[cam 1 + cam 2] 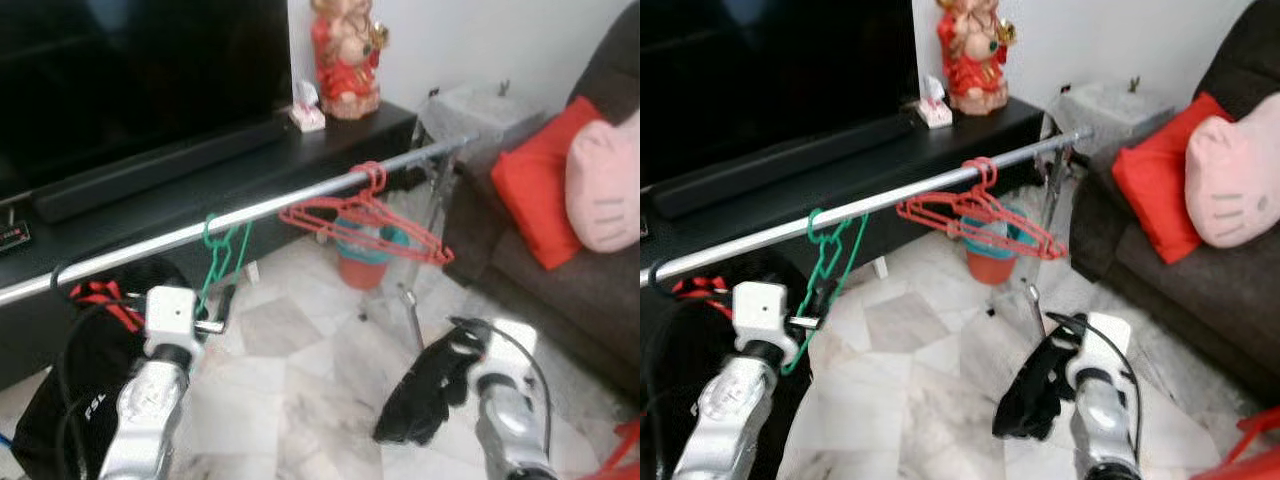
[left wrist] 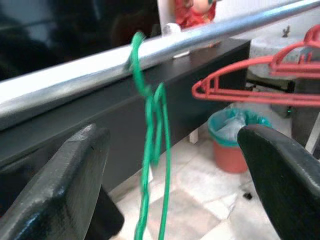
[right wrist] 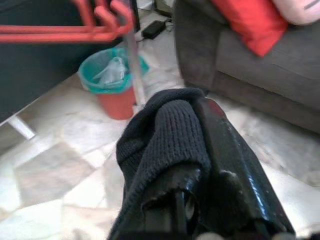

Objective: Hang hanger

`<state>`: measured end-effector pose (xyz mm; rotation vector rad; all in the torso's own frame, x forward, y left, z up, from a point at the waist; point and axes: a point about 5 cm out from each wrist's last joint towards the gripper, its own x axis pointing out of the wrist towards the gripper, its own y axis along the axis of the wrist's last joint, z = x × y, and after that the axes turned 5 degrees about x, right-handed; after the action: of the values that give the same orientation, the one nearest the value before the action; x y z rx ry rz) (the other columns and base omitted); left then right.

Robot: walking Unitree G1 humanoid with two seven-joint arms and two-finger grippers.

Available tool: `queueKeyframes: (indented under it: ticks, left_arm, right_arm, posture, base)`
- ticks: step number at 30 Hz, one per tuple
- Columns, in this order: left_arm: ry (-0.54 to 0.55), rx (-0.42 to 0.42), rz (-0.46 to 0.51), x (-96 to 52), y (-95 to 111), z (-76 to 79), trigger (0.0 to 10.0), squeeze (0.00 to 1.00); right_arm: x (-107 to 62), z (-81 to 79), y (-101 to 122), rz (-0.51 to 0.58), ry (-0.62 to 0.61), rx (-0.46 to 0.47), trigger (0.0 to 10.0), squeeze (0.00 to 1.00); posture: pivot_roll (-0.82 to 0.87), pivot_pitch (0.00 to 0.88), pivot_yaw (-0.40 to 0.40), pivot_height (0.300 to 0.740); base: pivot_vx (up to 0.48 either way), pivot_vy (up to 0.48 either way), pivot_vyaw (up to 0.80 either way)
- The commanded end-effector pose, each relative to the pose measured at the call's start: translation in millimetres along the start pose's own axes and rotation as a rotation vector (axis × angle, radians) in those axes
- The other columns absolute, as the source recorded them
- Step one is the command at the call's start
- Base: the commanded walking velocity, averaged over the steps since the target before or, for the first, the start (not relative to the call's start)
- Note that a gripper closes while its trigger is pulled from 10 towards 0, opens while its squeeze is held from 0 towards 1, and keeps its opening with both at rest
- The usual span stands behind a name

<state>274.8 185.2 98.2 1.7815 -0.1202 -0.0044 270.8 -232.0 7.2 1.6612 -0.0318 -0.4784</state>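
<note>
Nearest to us, our right gripper [image 3: 185, 165] hangs low over the pale marble floor [image 1: 300, 380], its fingers pressed together on a dark knitted cloth [image 1: 425, 390] that droops from them. Our left gripper [image 2: 170, 165] sits just below the silver rail [image 1: 270, 208], its two black fingers [image 2: 60, 185] spread wide with nothing between them; the green hanger [image 1: 222, 255] dangles in the gap ahead of them, apart from both pads, its hook over the rail. A black garment with red trim [image 1: 95, 330] hangs from the rail beside our left arm. Further along the same rail, a bunch of red hangers [image 1: 365, 222] hangs near the rail's far end. Beyond them on the floor stands a red bin with a teal liner [image 1: 368, 262]. Behind the rail runs a black TV console [image 1: 200, 175] bearing a soundbar [image 1: 150, 165] and a red figurine [image 1: 345, 55]. At right, a dark sofa [image 1: 570, 270] carries a red cushion [image 1: 535, 185] and a pink cushion [image 1: 603, 180].
</note>
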Motion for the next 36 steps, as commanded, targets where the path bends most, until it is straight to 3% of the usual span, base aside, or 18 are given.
queueKeyframes:
  ticks: [1, 31, 36]
  left_arm:
    - [0.018, 0.012, 0.021, 0.4, 5.3, -8.9, 10.0, 0.0]
    - [0.0, -0.003, 0.034, 0.3, 9.6, -6.2, 10.0, 0.0]
    - [-0.023, -0.005, -0.013, -0.5, 2.5, -3.7, 10.0, 0.0]
  right_arm:
    - [3.5, -10.5, 8.8, 0.037, 0.022, 0.019, 10.0, 0.0]
    - [2.3, -12.7, 6.0, 0.027, 0.029, 0.02, 10.0, 0.0]
    - [0.9, -11.3, 0.0, -0.003, 0.019, 0.013, 10.0, 0.0]
  posture:
    - [0.05, 0.0, -0.016, 0.74]
    - [0.06, 0.0, -0.018, 0.74]
    - [0.06, 0.0, -0.018, 0.74]
  base:
    - [0.0, 0.0, 0.0]
    - [0.0, 0.0, 0.0]
    - [0.0, 0.0, 0.0]
